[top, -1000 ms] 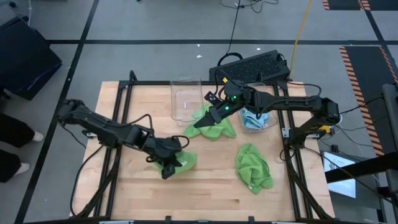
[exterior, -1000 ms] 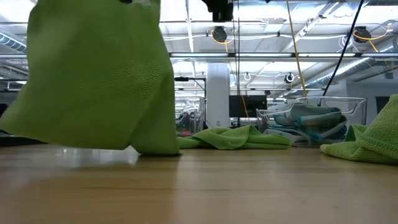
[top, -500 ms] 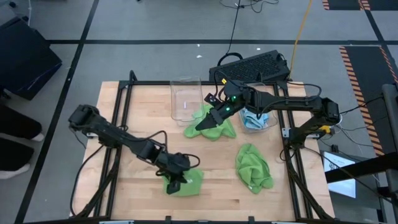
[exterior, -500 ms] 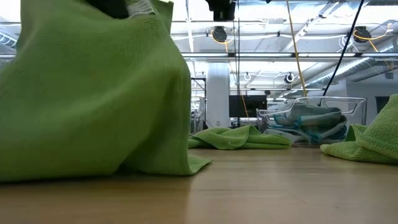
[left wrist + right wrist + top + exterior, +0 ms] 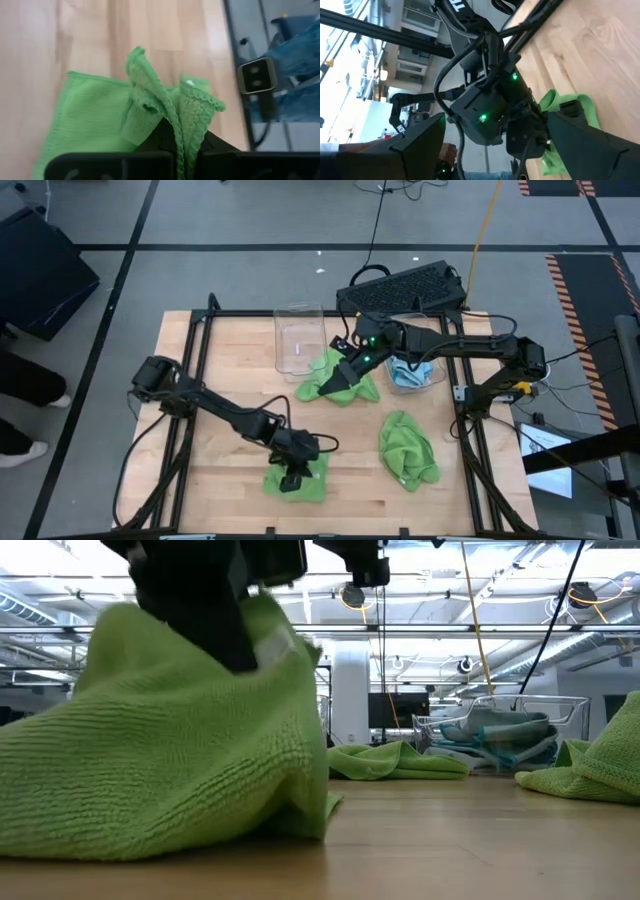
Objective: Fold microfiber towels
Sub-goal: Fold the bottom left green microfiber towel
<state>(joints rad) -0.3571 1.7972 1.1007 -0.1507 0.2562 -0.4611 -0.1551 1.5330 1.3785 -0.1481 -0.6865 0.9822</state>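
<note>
Wooden desk [image 5: 220,350] inside a black frame, grey floor around, keyboard [image 5: 405,285] beyond far edge.

Change over last second: left gripper [image 5: 296,475] carried from left-centre of desk to near front edge, dragging pinched lime towel [image 5: 297,478] along. Towel earlier hung tall in low view; now slumped wide on wood, lower part spread flat. Likely meaning: cloth being laid out for first fold, fold itself not yet made.

Left arm pose: stretched long and low across desk from left side, wrist tipped down over towel. Jaws narrow, clamped on bunched hem; left wrist view shows edge gathered between them, rest of cloth lying on wood.

Right gripper [image 5: 338,383]: reached in from right side, over second lime towel [image 5: 340,380] in crumpled heap near centre back, just beside clear bin [image 5: 298,340]. Position unchanged. Jaws wide, nothing visibly held.

Remaining work: third lime towel [image 5: 408,448] rumpled at right front; light blue towels [image 5: 410,372] in clear plastic bin at right, untouched. Task judged early.
</note>
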